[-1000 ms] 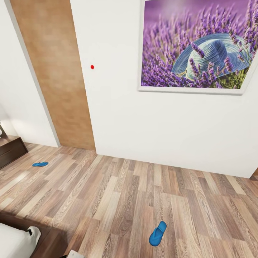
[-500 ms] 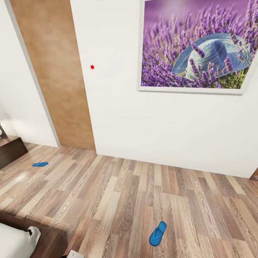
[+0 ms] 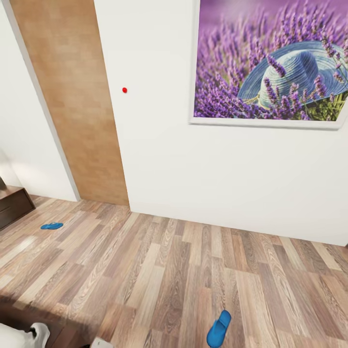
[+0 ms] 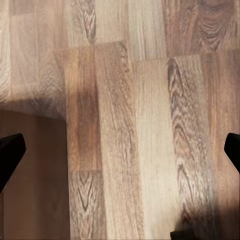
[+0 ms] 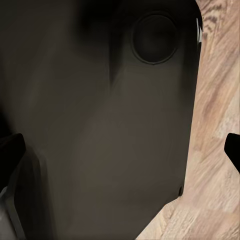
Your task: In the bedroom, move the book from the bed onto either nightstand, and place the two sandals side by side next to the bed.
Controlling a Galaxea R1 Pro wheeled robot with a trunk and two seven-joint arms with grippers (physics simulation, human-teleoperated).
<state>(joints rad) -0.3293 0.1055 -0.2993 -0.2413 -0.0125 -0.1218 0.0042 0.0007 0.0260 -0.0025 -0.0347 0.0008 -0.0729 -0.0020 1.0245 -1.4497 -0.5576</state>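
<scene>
Wood-plank floor [image 3: 159, 270] holds two well-separated blue sandals [image 3: 219, 329]; both claws spread, empty.

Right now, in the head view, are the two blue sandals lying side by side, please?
No, one sandal lies near the nightstand, the other sandal far off.

txt: none legible | labels: none | signs: none

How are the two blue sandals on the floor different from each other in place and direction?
The near sandal lies at the lower edge of the head view, out on open planks; the far sandal lies by the dark nightstand. The near sandal points roughly away from the camera and looks larger; the far sandal lies crosswise and looks smaller. Both are bright blue and flat on the wood floor, far apart.
</scene>
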